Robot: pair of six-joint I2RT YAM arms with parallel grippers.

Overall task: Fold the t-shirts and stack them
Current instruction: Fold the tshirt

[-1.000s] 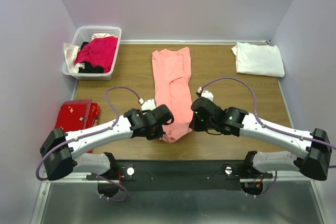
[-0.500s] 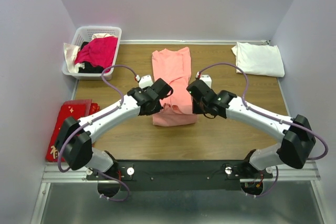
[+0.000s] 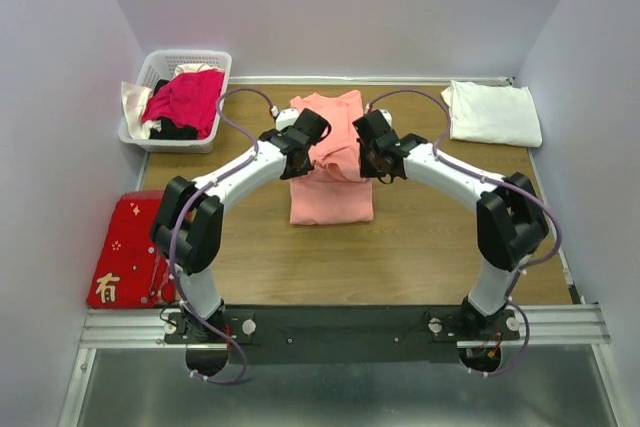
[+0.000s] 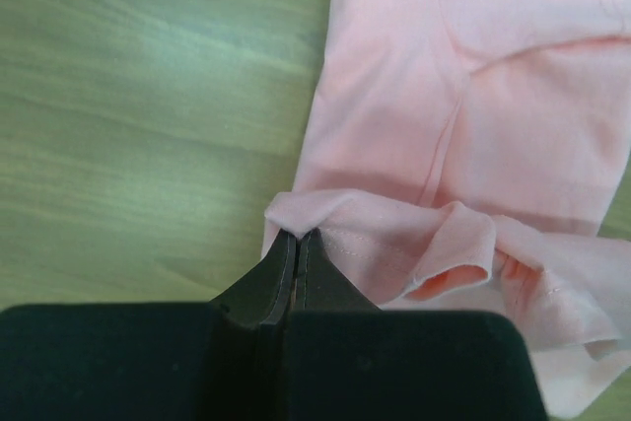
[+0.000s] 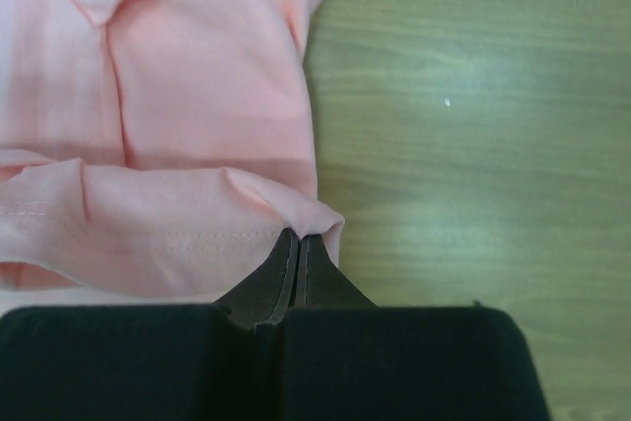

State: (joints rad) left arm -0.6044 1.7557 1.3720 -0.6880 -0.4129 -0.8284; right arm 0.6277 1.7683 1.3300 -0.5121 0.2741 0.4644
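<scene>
Overhead view, with both wrist views. The salmon-pink t-shirt (image 3: 332, 202) lies on the desk (image 3: 430, 237) in the upper middle of the frame, narrowed into a long strip. Its lower end is raised and doubled over its own middle. I judge the step in hand to be the crosswise fold, hem toward collar, roughly half made.

The left claw (image 3: 306, 143) is pinched tight on the strip's left hem corner. The left wrist view shows the left claw (image 4: 298, 239) with jaws together and a ridge of pink cloth caught at the tips. The right claw (image 3: 372, 149) grips the opposite corner in the same way, and the right wrist view shows its jaws (image 5: 298, 239) closed on the stitched hem.

As I see it, the next move calls for carrying both corners evenly toward the top of the frame and lowering them level with the collar edge. I would release both together, so that the slack bunched between them does not crease. The stacking is not yet done: the white t-shirt (image 3: 492, 112) lies flat in the upper right, well apart.

Surroundings: plain pale walls (image 3: 340, 7) enclose a wood-grain desk on three sides. A white basket (image 3: 190, 53) of magenta clothing sits at upper left. A red cloth (image 3: 125, 247) with gold characters lies at lower left.
</scene>
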